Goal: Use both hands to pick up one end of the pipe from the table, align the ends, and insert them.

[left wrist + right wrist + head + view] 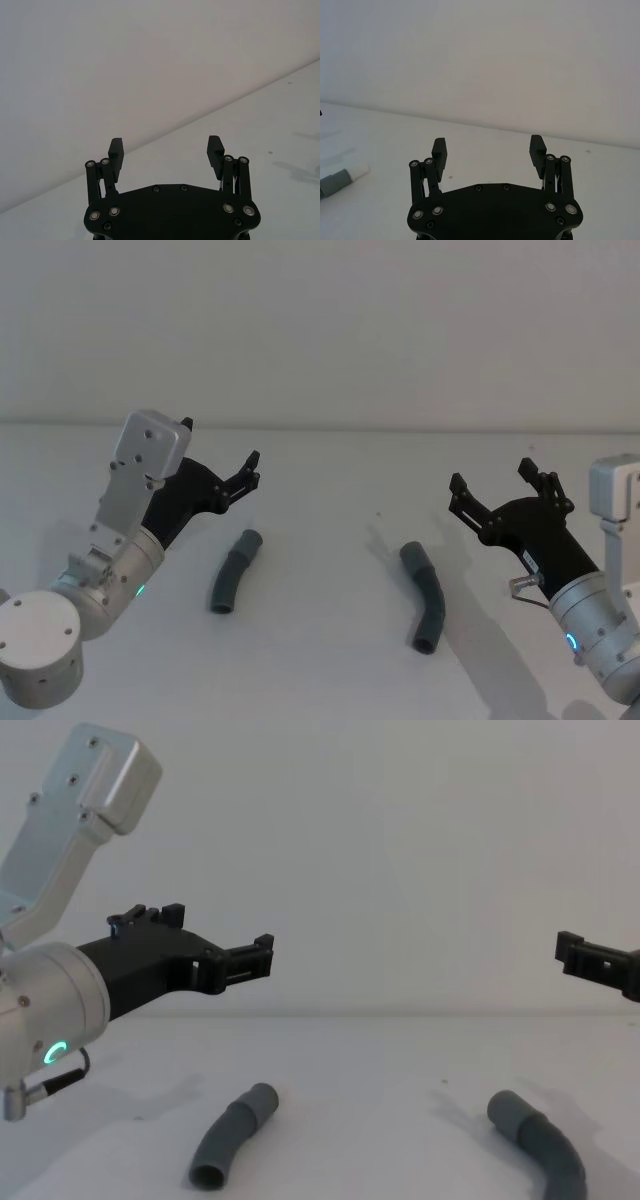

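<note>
Left gripper (219, 443): hanging above the table (320, 670), fingers spread wide, getting ready to grab.
Right gripper (492, 476): doing the same.
Left pipe piece (235, 570), right pipe piece (425, 595): lying apart on the table, waiting.

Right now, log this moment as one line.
left gripper: open, above table | right gripper: open, above table | left pipe piece, right pipe piece: lying apart, ungrasped
</note>
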`<state>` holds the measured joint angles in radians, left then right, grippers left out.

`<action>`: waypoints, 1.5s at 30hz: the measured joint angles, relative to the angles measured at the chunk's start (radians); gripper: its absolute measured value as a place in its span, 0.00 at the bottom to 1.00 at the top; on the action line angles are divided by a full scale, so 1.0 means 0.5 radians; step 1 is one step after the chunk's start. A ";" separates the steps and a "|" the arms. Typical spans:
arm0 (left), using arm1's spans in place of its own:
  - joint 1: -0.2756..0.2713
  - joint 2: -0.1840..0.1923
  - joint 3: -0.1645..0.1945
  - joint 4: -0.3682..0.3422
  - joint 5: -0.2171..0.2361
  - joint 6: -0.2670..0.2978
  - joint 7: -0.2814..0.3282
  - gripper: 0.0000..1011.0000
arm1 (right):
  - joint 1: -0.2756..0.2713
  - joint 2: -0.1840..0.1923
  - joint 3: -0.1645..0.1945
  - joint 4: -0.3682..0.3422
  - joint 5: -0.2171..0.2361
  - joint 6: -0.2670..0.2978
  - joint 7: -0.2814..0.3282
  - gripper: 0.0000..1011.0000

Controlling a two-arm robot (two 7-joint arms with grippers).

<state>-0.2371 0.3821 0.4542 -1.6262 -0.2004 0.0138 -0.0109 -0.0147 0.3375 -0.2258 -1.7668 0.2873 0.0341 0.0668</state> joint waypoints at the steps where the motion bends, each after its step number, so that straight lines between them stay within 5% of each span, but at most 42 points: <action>1: 0.000 0.000 0.000 0.000 0.000 0.000 0.000 0.99 | 0.000 0.000 0.000 0.000 0.000 0.000 0.000 0.99; 45: 0.000 0.000 0.000 0.000 0.000 0.000 0.000 0.99 | 0.000 0.000 0.000 0.000 0.000 0.000 0.000 0.99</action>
<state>-0.2372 0.3821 0.4542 -1.6262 -0.2004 0.0139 -0.0109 -0.0147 0.3375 -0.2258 -1.7667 0.2874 0.0340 0.0668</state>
